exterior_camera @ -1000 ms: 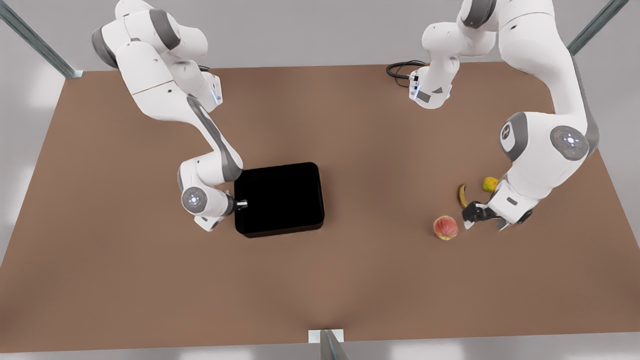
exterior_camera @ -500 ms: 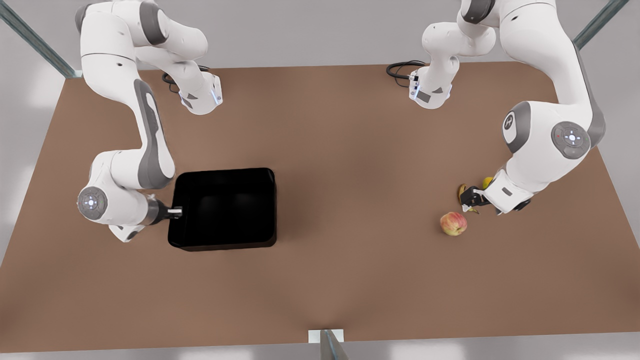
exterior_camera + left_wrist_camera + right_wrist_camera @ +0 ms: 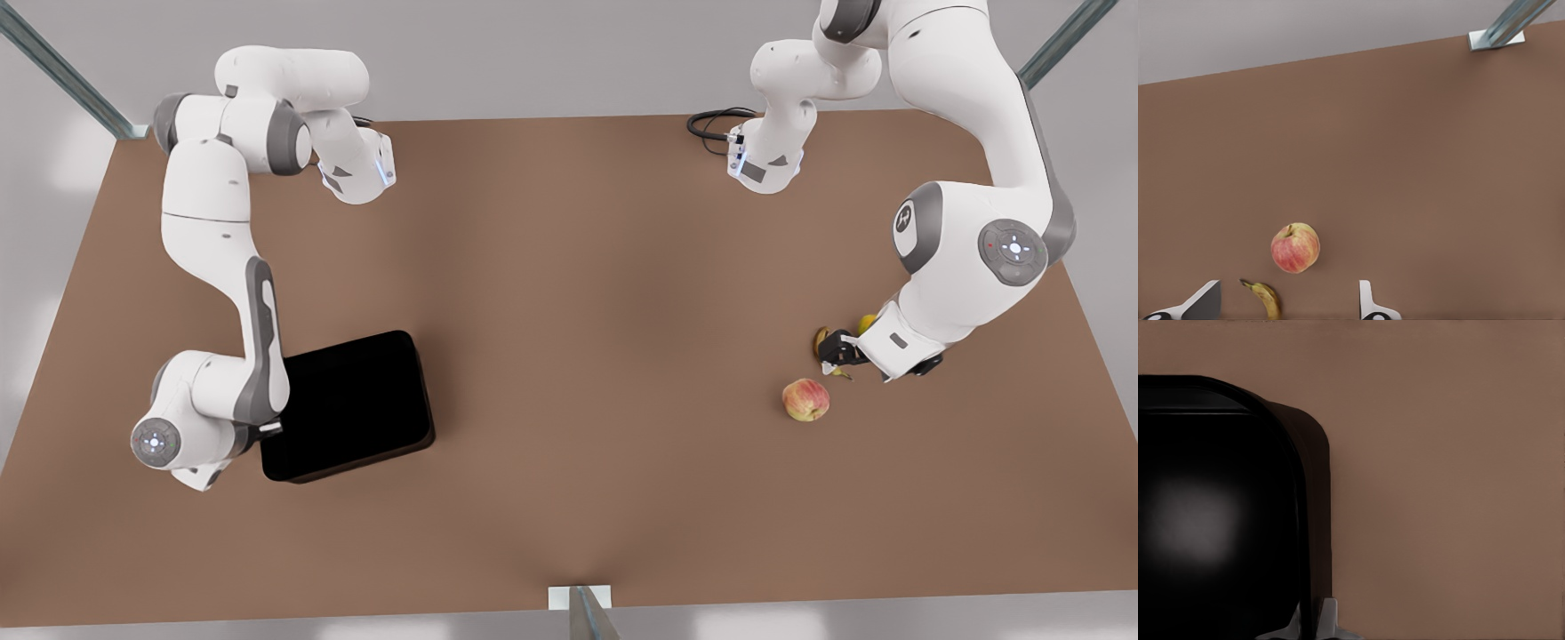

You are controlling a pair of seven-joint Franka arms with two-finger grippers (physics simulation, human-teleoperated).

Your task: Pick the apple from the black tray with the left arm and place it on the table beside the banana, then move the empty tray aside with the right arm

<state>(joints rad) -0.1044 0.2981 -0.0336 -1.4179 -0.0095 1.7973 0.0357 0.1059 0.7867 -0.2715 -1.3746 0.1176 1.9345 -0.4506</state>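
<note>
- The second step is in hand: the apple (image 3: 805,399) lies on the table (image 3: 605,293), out of the black tray (image 3: 348,404), so the placing looks done and the tray's shift is what remains.
- The apple sits toward the table's edge at the front view's right, near the banana (image 3: 1266,298) but not touching it; a small yellow-green citrus (image 3: 865,323) lies just past the banana, partly hidden by the arm.
- The left gripper (image 3: 837,352) hangs over the banana with its fingers (image 3: 1367,300) spread apart and nothing between them; the apple lies just ahead of them in the left wrist view. This arm appears to be waiting.
- The right gripper (image 3: 270,428) is at the tray's rim, on the side toward the table's edge at the front view's left. In the right wrist view its fingertips (image 3: 1328,613) close on the tray's wall, one inside and one outside.
- The tray is empty, turned a little askew, and sits near the table's corner at the front view's lower left.
- Whether the tray rests flat or is slightly lifted at the held side is hard to tell from these views.
- The next move probably calls for setting the tray flat, parting the fingers and drawing the gripper up and clear of the rim without dragging the tray.
</note>
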